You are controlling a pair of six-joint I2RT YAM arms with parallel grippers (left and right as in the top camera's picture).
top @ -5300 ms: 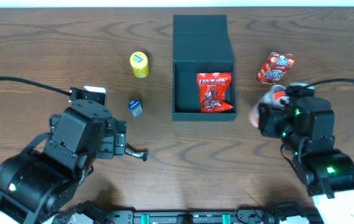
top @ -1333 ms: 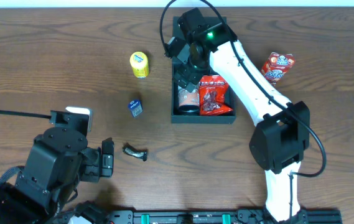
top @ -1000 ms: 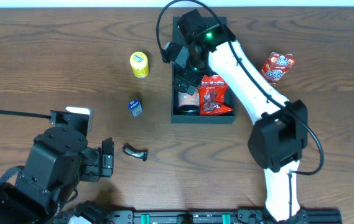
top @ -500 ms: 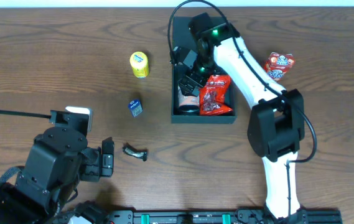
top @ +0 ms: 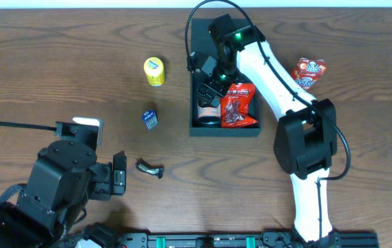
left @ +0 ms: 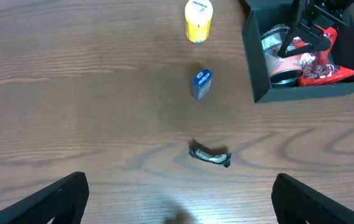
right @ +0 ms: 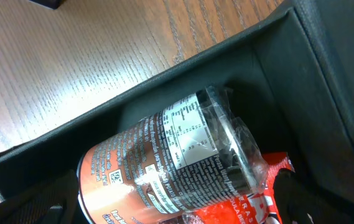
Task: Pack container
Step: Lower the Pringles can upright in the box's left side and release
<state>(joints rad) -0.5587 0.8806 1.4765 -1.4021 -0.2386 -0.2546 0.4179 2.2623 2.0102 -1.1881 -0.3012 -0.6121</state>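
While the right claw (top: pixel 211 79) hangs spread and empty over the dark teal-black square rigid container (top: pixel 224 131) at the far middle of the wooden worktop (top: pixel 58 69), the left claw (left: pixel 178 204) — spread too — faces the small dark crinkled wrapper (left: pixel 210 155) lying crosswise just ahead; left arm nearer, I'd say.

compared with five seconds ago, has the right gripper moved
Yes. The right gripper went from the table right of the container to hanging open over the container's inside, left of the red snack bag.
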